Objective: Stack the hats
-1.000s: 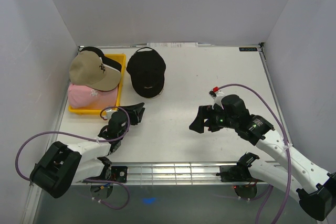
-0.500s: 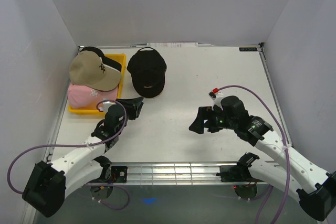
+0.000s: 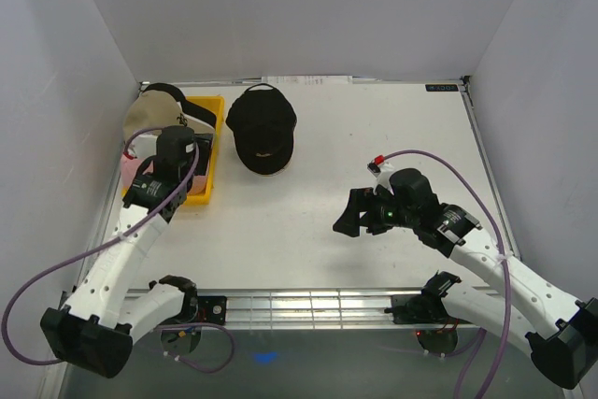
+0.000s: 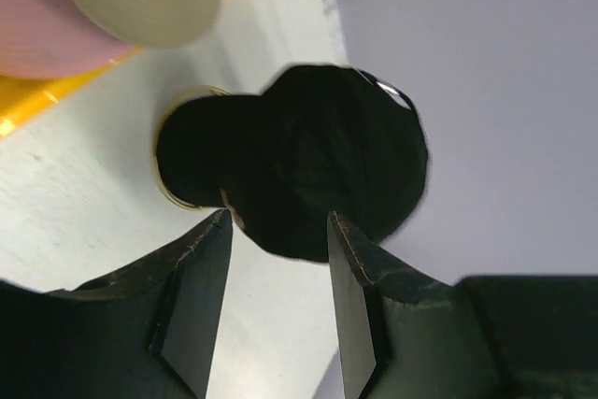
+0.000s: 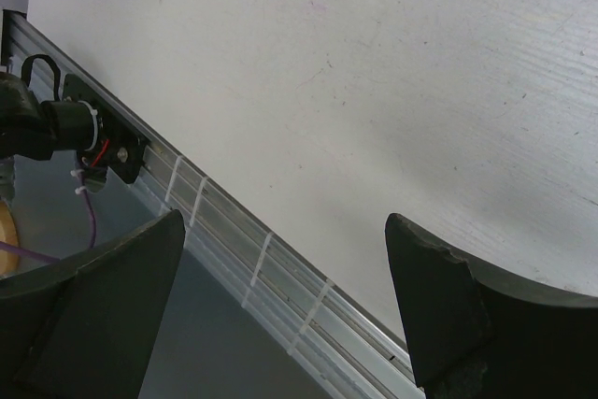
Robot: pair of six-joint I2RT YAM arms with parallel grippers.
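three hats showed for sure: one black hat (image 3: 262, 133) alone on the counter (image 3: 374, 137) toward 12 o'clock, and one tan hat (image 3: 149, 119) and one pink hat (image 3: 128, 168) at the one yellow tray (image 3: 211, 170) toward 10 o'clock. the left arm (image 3: 121, 249) hid parts of those two. the left jaws were a little open and held nothing. the right jaws were wide open and empty, toward 4 o'clock.
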